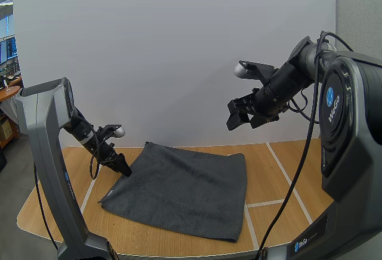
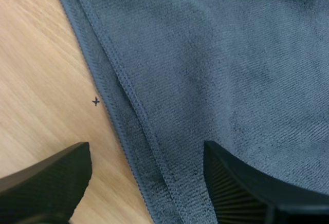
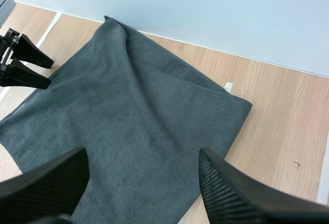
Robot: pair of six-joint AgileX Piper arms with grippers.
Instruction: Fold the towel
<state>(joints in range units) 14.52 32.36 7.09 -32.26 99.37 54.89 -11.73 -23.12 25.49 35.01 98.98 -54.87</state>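
Note:
A dark grey towel (image 1: 179, 188) lies spread flat on the wooden table. My left gripper (image 1: 122, 167) is low at the towel's left edge. It is open (image 2: 146, 183), one finger (image 2: 46, 180) over bare wood and the other over the cloth, with the towel's stitched hem (image 2: 128, 106) running between them. My right gripper (image 1: 241, 117) hangs open high above the towel's far right corner. From there the towel (image 3: 128, 116) shows far below its parted fingers (image 3: 236, 193), slightly rumpled near its far corner, with the left gripper (image 3: 23, 62) at its edge.
White tape lines (image 1: 280, 167) cross the right part of the table (image 1: 59, 203). A small pen cross (image 2: 95, 101) marks the wood beside the hem. The rounded front edge of the table runs close to the towel's near side.

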